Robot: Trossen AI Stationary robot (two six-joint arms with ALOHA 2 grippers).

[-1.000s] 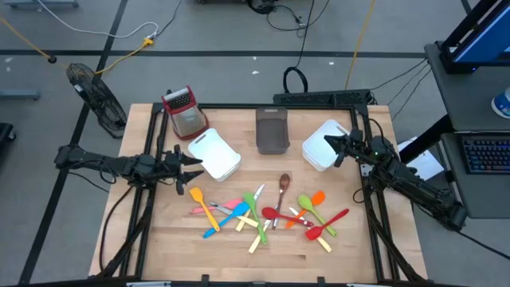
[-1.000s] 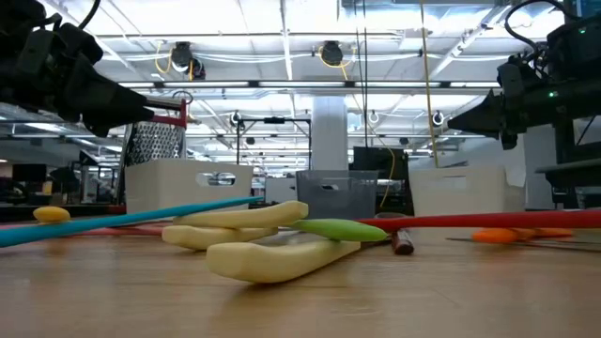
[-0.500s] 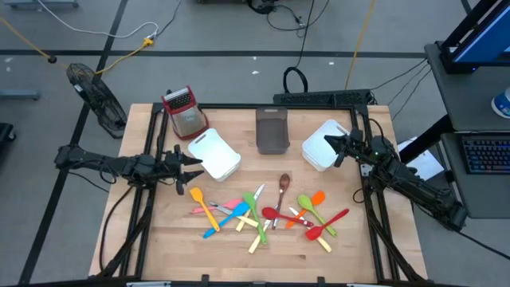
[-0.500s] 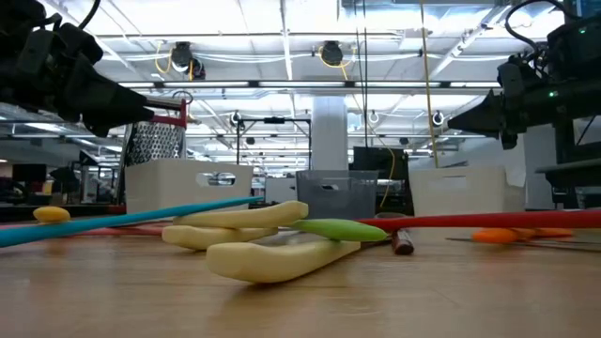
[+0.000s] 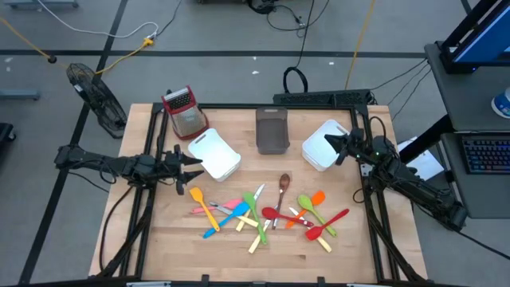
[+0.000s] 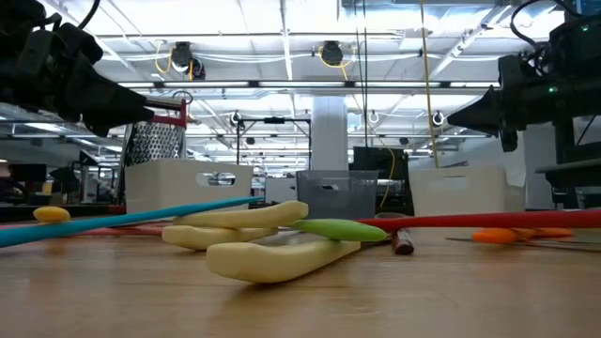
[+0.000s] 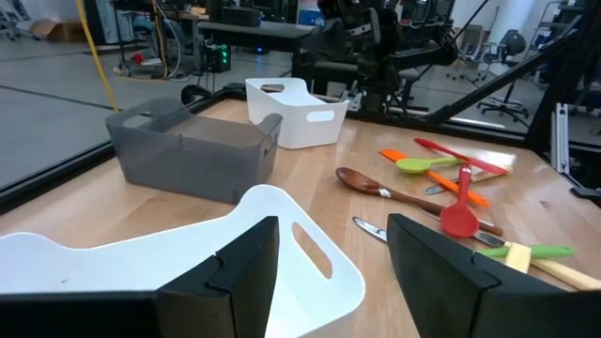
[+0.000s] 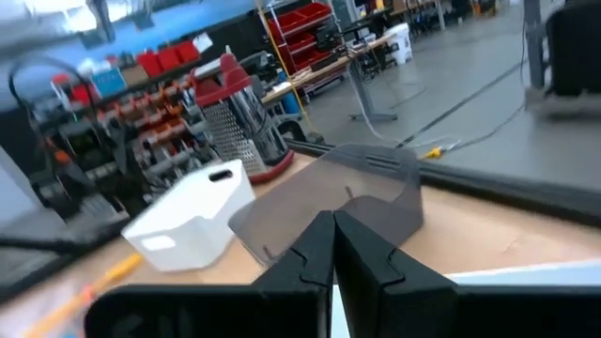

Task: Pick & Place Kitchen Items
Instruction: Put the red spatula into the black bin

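The kitchen items, small coloured spoons and spatulas plus a brown wooden spoon, lie scattered flat on the wooden table toward its near edge. In the left wrist view the brown spoon and a red spoon lie beyond my fingers. My left gripper hangs open in the air at the left side of a white bin, level and clear of it, as the low view shows. My right gripper is shut and empty, level above the right white bin.
A grey bin stands at the far middle between the two white bins. A red-topped metal grater stands at the far left corner. Bare wood lies along the near edge and to the left of the utensils.
My right gripper has rolled a little about the line along which it points, staying in place and shut.
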